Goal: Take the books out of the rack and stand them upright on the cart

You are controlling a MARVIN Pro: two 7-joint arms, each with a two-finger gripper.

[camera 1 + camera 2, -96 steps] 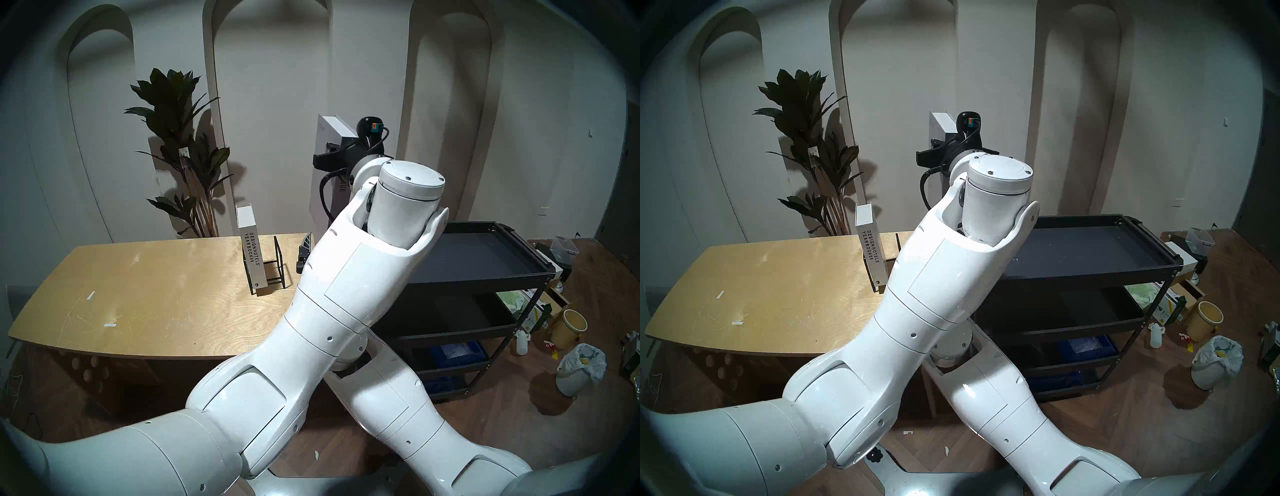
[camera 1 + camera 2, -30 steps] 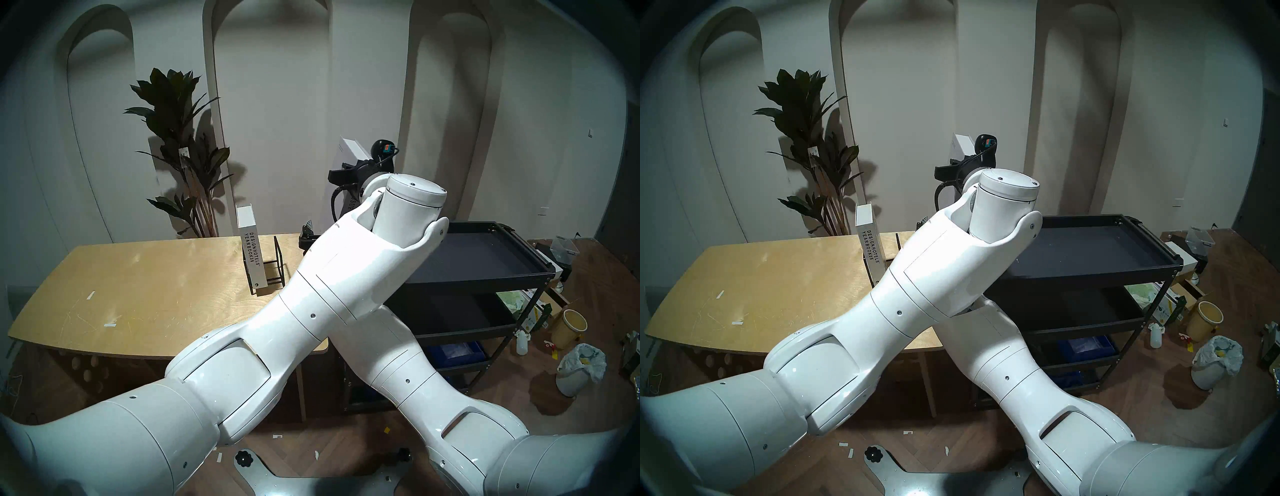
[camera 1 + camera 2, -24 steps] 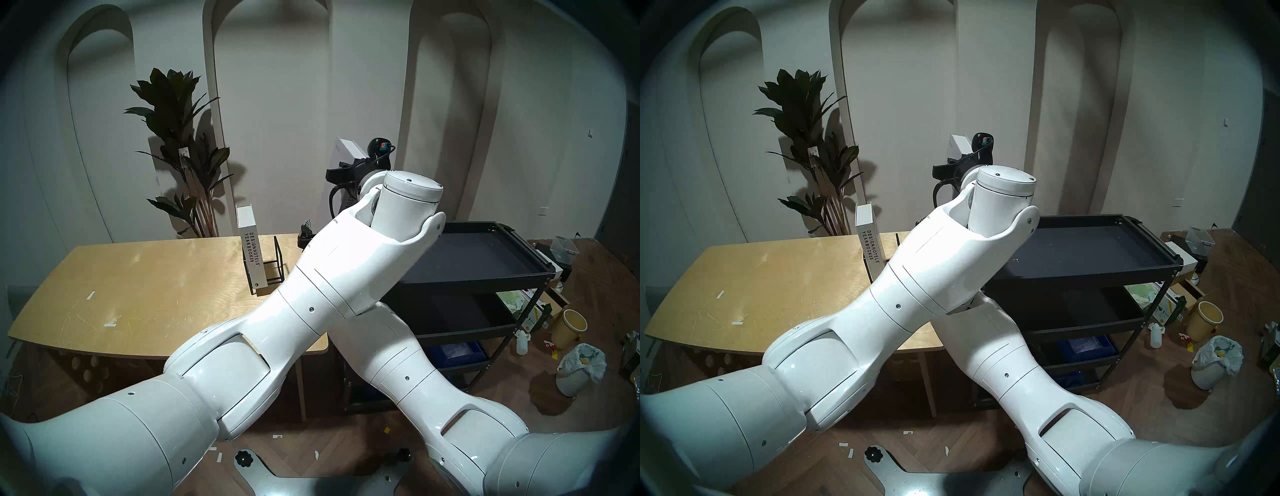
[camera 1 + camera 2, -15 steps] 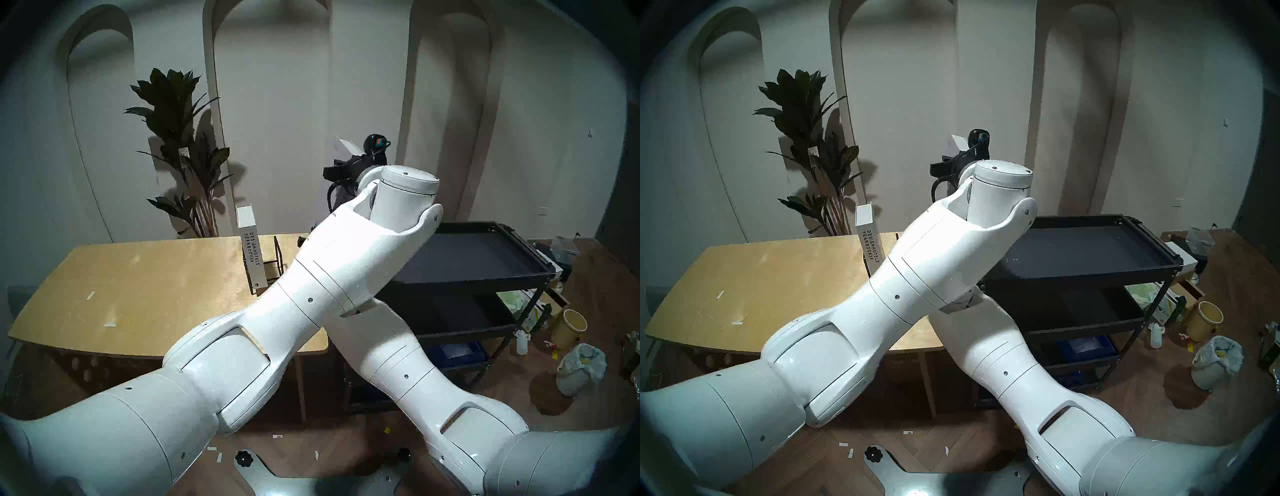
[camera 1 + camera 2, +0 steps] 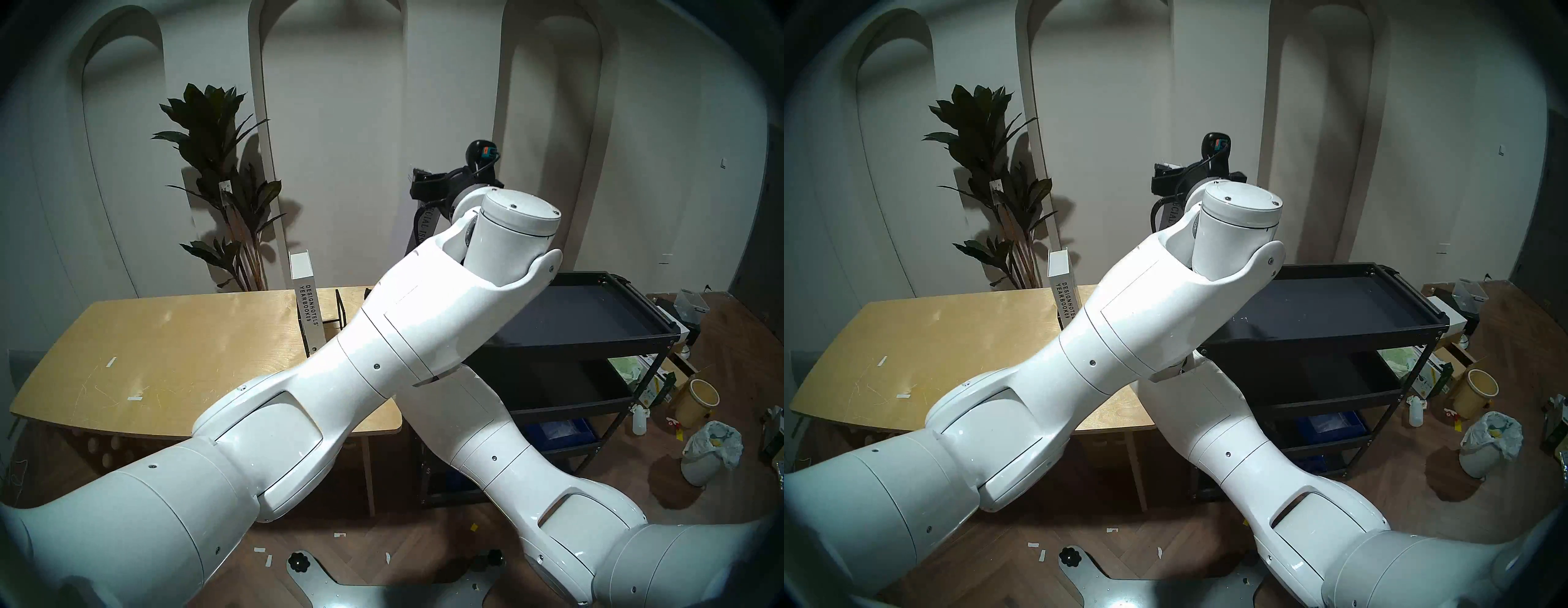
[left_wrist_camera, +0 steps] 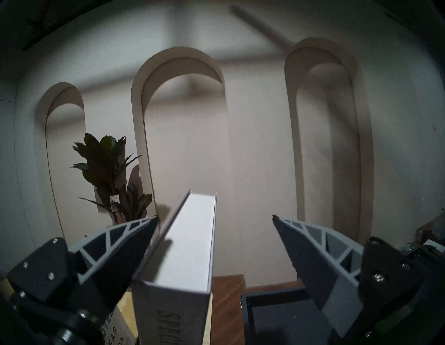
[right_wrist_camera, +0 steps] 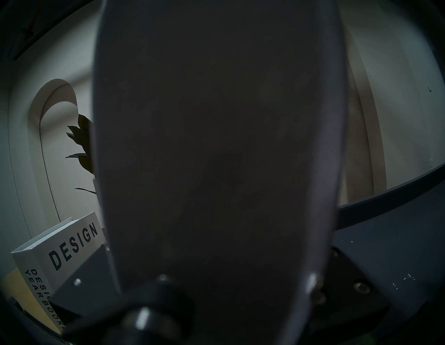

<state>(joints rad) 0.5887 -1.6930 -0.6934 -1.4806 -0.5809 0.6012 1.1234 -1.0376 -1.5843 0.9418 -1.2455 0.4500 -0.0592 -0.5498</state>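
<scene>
The left claw (image 6: 215, 218) stands open around the SPECIAL ISSUE book (image 6: 190, 243), while the right claw, hidden, is closed on that book.

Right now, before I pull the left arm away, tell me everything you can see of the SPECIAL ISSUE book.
The SPECIAL ISSUE book is a thick hardback: grey covers, white page block, dark lettering down the spine. It stands near upright, spine toward the robot, between the open fingers of the left gripper; one finger is clear of it, the other close beside a slightly flared cover. Its lower part is hidden, beside the cart corner. The right gripper, fingers hidden, likely holds it.
</scene>
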